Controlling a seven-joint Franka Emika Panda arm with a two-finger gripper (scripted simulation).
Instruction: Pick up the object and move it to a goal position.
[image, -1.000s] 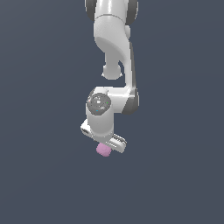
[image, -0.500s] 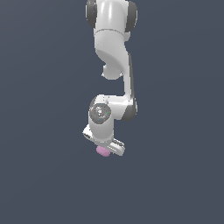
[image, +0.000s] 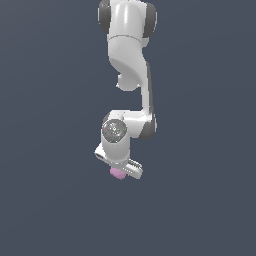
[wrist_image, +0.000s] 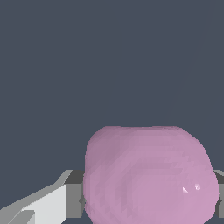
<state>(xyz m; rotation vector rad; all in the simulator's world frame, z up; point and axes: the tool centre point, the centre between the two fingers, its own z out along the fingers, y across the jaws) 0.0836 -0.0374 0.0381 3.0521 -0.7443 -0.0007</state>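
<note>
The pink jar-like object (image: 117, 174) shows as a small rounded block just under the white gripper (image: 120, 171) at the end of the arm in the exterior view. Most of it is hidden by the hand. In the wrist view the object (wrist_image: 148, 175) fills the lower part of the picture, and it sits between the grey fingers (wrist_image: 72, 194), which close on its sides. The gripper is shut on the object. Whether the object rests on the ground or hangs above it cannot be told.
The white arm (image: 131, 75) reaches down from the top of the exterior view. All around is plain dark grey ground with no other objects or edges visible.
The wrist and gripper with the pink object have shifted slightly downward in the exterior view, and the arm's upper links have turned a little. The grip stays the same.
</note>
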